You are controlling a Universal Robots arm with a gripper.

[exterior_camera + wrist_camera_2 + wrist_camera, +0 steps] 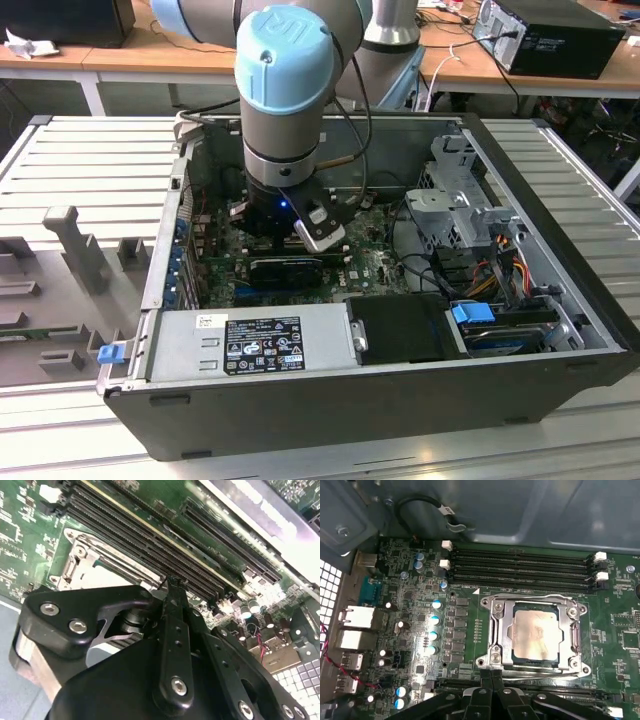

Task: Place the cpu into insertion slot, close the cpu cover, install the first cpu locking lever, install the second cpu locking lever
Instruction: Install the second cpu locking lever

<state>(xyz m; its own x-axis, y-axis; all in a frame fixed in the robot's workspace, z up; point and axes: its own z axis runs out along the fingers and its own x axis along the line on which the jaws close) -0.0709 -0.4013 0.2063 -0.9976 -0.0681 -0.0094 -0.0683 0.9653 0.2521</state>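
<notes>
Cpu (535,632) sits in insertion slot (496,611), first wrist view; cpu cover (574,630) closed flat over it, levers seem down along frame edges, so task looks nearly finished. Gripper (491,677) just beside socket, fingers pressed together, holding nothing. Second wrist view: fingers (176,605) clenched above socket corner. Exterior view: arm reaches into computer case (560,250).

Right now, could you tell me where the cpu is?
In the first wrist view, the cpu sits in the insertion slot, framed by the closed cpu cover, beside the memory slots.
</notes>
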